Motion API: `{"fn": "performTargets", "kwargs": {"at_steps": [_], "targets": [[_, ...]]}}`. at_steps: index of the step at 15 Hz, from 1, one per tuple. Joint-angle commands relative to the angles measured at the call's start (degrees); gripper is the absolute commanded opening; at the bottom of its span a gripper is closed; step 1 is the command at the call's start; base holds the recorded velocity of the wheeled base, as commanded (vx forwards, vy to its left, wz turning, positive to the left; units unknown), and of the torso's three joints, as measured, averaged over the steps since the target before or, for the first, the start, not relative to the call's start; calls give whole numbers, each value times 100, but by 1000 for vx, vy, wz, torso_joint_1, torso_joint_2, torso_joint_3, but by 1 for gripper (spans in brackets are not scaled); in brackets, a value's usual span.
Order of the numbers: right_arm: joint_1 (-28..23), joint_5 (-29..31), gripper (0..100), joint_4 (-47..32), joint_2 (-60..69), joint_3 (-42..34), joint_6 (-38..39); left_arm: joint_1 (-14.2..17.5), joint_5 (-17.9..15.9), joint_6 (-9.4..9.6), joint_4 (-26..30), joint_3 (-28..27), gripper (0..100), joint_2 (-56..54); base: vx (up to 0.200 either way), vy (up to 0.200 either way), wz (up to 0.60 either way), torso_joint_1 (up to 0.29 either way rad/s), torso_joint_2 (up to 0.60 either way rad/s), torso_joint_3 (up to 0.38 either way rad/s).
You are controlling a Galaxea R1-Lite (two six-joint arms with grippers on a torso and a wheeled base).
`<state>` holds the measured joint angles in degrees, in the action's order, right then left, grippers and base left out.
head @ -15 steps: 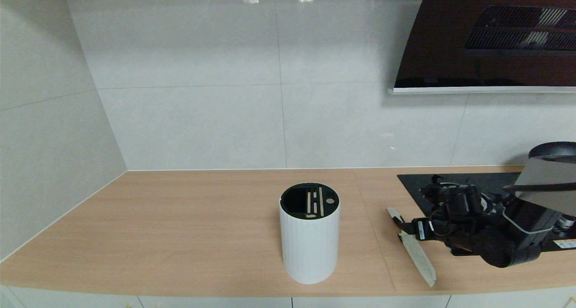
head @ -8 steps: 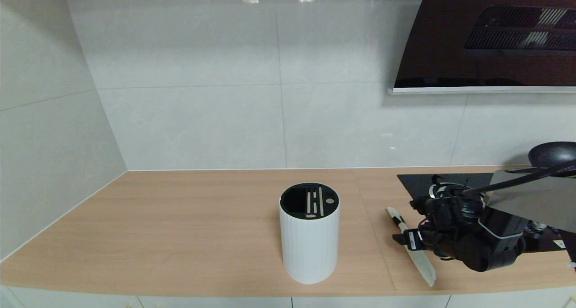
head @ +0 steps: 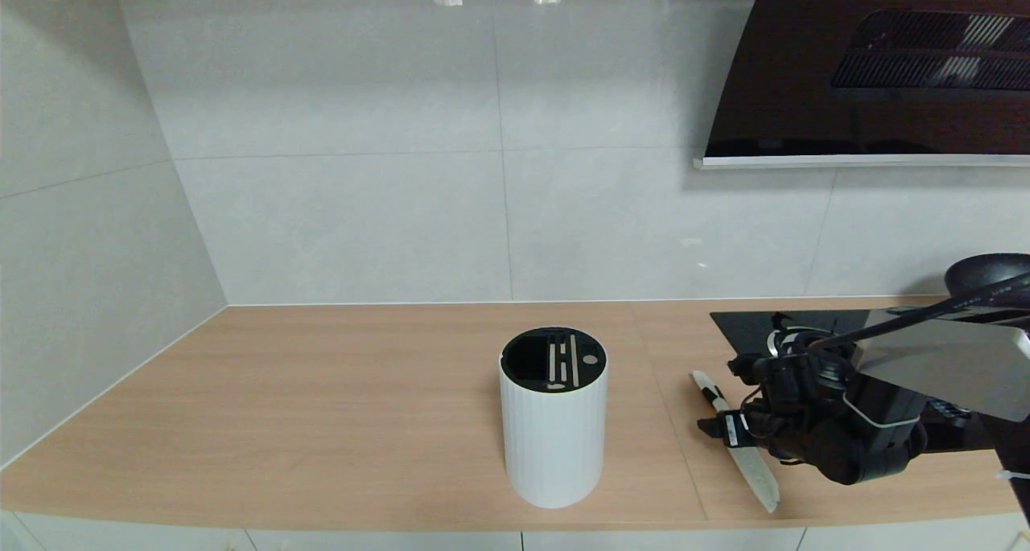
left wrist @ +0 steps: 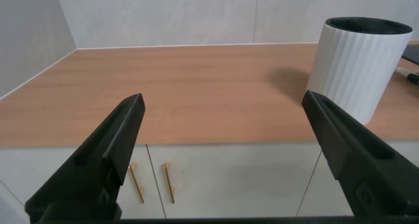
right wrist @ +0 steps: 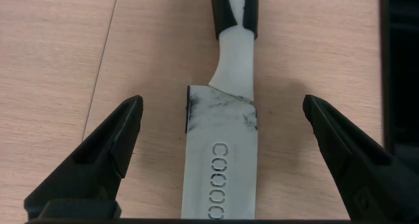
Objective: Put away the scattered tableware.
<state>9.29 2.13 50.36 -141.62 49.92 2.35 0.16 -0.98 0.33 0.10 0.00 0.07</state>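
Knife (head: pixel 755 469), head view: white, flat on the wooden countertop (head: pixel 322 406), right of the holder and just short of the black cooktop (head: pixel 748 326). Handle points at the wall, blade tip toward the front edge.
Right gripper (head: pixel 723 398), head view: low over the knife where handle meets blade, jaws spread either side. We read this as lining up a pinch, with nothing held yet.
Knife holder (head: pixel 554 434), head view: white ribbed cylinder, upright, apart from the knife. The black top has narrow slots, a round hole and one open compartment. Nothing sticks out of it.
Left gripper (left wrist: pixel 226 165), left wrist view: off the counter's front edge, before the cabinet doors (left wrist: pixel 216 185), jaws spread and empty. We judge it parked clear of the right arm.
Knife holder (left wrist: pixel 357 67), left wrist view: near the front edge, upright.
Knife (right wrist: pixel 222 139), right wrist view: centred between the fingers (right wrist: pixel 105 155) with gaps both sides and no contact. Black band on the handle, a row of oval holes along the blade.
Next, our guess: close near the handle, lift, turn the blade down for a slot.
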Motion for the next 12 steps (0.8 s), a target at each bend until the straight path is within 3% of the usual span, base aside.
{"fn": "performTargets", "kwargs": {"at_steps": [1,12], "targets": [[3,-2,100,0,-6,18,2,2,1,2,-1,0,100,1,0,0,0,0,0,0],[20,-2,100,0,-243,202,20,2,1,2,-1,0,100,1,0,0,0,0,0,0]]}}
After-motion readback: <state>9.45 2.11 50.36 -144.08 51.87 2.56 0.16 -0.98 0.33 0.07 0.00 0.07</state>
